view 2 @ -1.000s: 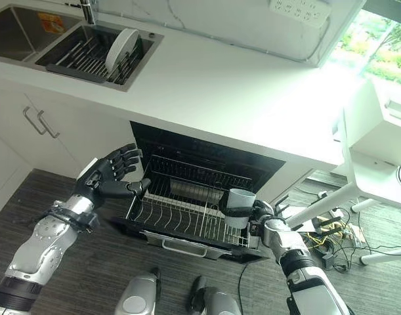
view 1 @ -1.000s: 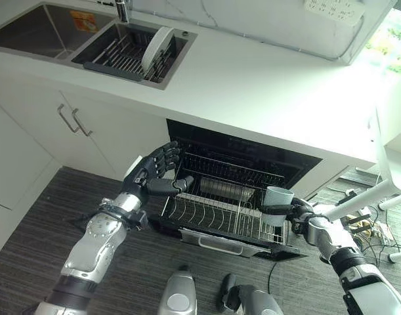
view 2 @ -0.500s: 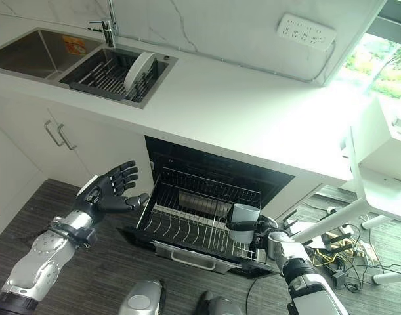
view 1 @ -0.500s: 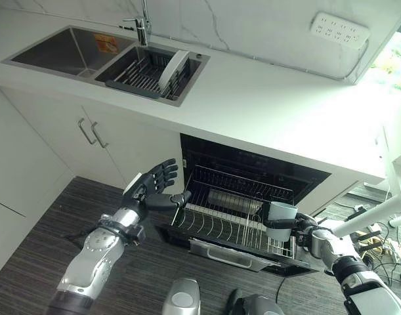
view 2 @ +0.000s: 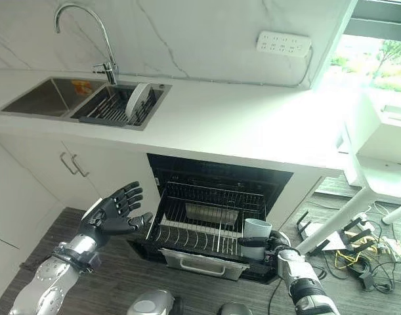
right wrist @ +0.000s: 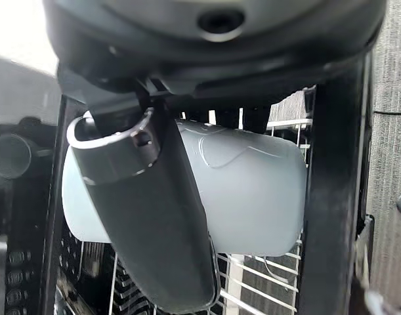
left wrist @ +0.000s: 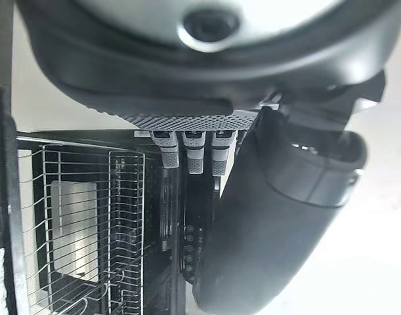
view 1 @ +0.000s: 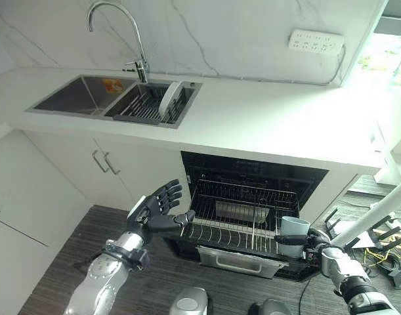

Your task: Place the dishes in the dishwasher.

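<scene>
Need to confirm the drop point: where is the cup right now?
The pale blue cup is upright in the right hand, at the right front corner of the pulled-out dishwasher rack, on the robot's right.

bright daylight from the window (view 2: 377, 65) — glare washes the countertop (view 1: 266, 118).

The head camera now takes in far more of the kitchen than a second ago, with the curved chrome tap (view 1: 115, 29) over the steel sink (view 1: 82, 103) and the marble wall in view, so the shift of the whole scene is the camera's own. Against the pulled-out wire dishwasher rack (view 1: 236, 220), the right hand (view 1: 312, 240) with its pale grey-blue cup (view 1: 293, 234) sits lower at the rack's right end, while the left hand (view 1: 155, 211), fingers spread, stands a little further out from the rack's left corner.
</scene>
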`<state>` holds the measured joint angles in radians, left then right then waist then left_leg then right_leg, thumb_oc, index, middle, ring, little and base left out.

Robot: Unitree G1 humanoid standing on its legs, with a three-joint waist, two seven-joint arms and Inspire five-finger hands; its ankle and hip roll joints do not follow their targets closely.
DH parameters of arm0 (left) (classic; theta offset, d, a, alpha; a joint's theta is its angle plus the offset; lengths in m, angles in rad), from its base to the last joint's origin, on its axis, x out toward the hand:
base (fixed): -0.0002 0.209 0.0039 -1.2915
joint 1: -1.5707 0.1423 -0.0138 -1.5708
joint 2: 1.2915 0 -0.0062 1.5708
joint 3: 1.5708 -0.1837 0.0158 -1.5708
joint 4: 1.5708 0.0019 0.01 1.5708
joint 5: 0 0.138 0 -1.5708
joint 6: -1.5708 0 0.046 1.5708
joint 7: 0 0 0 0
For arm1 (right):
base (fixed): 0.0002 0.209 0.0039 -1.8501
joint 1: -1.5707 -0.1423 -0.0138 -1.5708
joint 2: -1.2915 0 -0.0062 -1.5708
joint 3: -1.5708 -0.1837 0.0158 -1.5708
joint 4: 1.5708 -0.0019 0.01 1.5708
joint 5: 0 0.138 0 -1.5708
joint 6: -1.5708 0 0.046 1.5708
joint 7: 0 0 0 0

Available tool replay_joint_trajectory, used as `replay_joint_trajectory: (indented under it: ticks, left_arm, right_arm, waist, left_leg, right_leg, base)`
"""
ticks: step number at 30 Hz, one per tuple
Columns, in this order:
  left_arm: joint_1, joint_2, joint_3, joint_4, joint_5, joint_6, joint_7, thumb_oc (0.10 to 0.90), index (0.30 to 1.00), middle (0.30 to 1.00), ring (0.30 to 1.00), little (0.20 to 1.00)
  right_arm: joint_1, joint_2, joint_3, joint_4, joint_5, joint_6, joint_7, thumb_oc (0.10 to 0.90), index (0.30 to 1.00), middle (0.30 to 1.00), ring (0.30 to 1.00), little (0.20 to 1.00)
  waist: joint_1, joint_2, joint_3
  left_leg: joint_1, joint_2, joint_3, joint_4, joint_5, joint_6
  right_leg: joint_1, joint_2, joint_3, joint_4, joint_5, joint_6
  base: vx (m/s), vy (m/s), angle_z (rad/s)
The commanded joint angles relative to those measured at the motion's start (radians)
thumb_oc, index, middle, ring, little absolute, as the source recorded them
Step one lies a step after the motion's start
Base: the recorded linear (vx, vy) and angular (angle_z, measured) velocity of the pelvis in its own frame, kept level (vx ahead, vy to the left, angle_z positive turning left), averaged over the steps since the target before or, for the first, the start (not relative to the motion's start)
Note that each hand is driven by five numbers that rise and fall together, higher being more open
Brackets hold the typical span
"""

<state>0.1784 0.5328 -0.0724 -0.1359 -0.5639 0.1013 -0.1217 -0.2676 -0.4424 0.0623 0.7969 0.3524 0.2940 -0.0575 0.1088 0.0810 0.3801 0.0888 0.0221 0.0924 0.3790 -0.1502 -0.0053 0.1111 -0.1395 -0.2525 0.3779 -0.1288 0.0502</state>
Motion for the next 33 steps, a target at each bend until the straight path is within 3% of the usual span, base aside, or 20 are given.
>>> replay_joint_trajectory:
  ticks: [1,2,3,4,14,25,33]
  left_arm:
    - [0.009,-0.016,0.039,-0.115,0.014,-0.161,-0.006,0.8,0.9,0.9,0.9,0.9]
    - [0.009,-0.018,0.036,-0.11,0.012,-0.166,-0.005,0.8,0.9,0.9,0.9,0.9]
    - [0.008,-0.019,0.031,-0.101,0.008,-0.174,-0.005,0.8,0.9,0.9,0.9,0.9]
    - [0.005,-0.02,0.026,-0.093,0.006,-0.18,-0.005,0.8,0.9,0.9,0.9,0.9]
    - [0.002,-0.038,-0.007,-0.029,0.002,-0.22,-0.005,0.8,0.9,0.9,0.9,0.9]
    - [0.012,-0.065,-0.026,0.039,0.012,-0.25,-0.035,0.8,0.9,0.9,0.9,0.9]
    - [0.009,-0.084,-0.04,0.091,0.002,-0.296,-0.057,0.8,0.9,0.9,0.9,0.9]
  right_arm:
    - [-0.014,-0.077,0.0,0.006,-0.059,-0.019,-0.001,0.4,0.3,0.3,0.3,0.3]
    - [-0.013,-0.079,-0.003,0.004,-0.06,-0.016,0.003,0.4,0.3,0.3,0.3,0.3]
    - [-0.01,-0.084,-0.007,0.0,-0.059,-0.017,0.003,0.551,0.526,0.526,0.526,0.526]
    - [-0.012,-0.088,-0.009,-0.001,-0.059,-0.024,0.003,0.8,0.9,0.9,0.9,0.9]
    - [0.003,-0.099,-0.045,-0.068,-0.06,-0.1,0.014,0.8,0.9,0.9,0.9,0.9]
    - [0.045,-0.081,-0.063,-0.146,-0.079,-0.132,0.133,0.8,0.9,0.9,0.9,0.9]
    - [0.077,-0.055,-0.083,-0.216,-0.036,-0.224,0.163,0.8,0.9,0.9,0.9,0.9]
  waist:
    - [0.001,-0.004,-0.106]
    - [-0.001,-0.003,-0.107]
    - [-0.004,-0.002,-0.11]
    - [-0.006,-0.001,-0.111]
    - [-0.025,0.0,-0.133]
    - [-0.039,-0.003,-0.167]
    - [-0.049,-0.002,-0.189]
  left_leg:
    - [-0.067,0.029,-0.01,-0.079,0.029,-0.021]
    - [-0.068,0.028,-0.009,-0.079,0.028,-0.022]
    - [-0.07,0.027,-0.008,-0.079,0.027,-0.023]
    - [-0.071,0.026,-0.006,-0.079,0.025,-0.024]
    - [-0.063,0.018,0.006,-0.079,0.011,-0.027]
    - [-0.047,0.006,0.012,-0.079,-0.007,-0.026]
    - [-0.04,-0.006,0.017,-0.079,-0.025,-0.023]
  right_leg:
    - [-0.087,0.031,-0.01,-0.078,0.072,0.052]
    - [-0.089,0.03,-0.01,-0.078,0.071,0.052]
    - [-0.092,0.031,-0.009,-0.078,0.069,0.052]
    - [-0.094,0.03,-0.01,-0.078,0.067,0.052]
    - [-0.097,0.026,-0.01,-0.078,0.059,0.05]
    - [-0.088,0.019,-0.011,-0.078,0.045,0.041]
    - [-0.084,0.01,-0.023,-0.078,0.034,0.038]
  base:
    - [0.0,0.0,0.0]
    - [0.0,0.0,0.0]
    - [0.0,0.0,0.0]
    - [0.0,0.0,0.0]
    - [0.03,0.02,-0.01]
    - [0.05,0.026,-0.02]
    - [0.02,0.04,0.0]
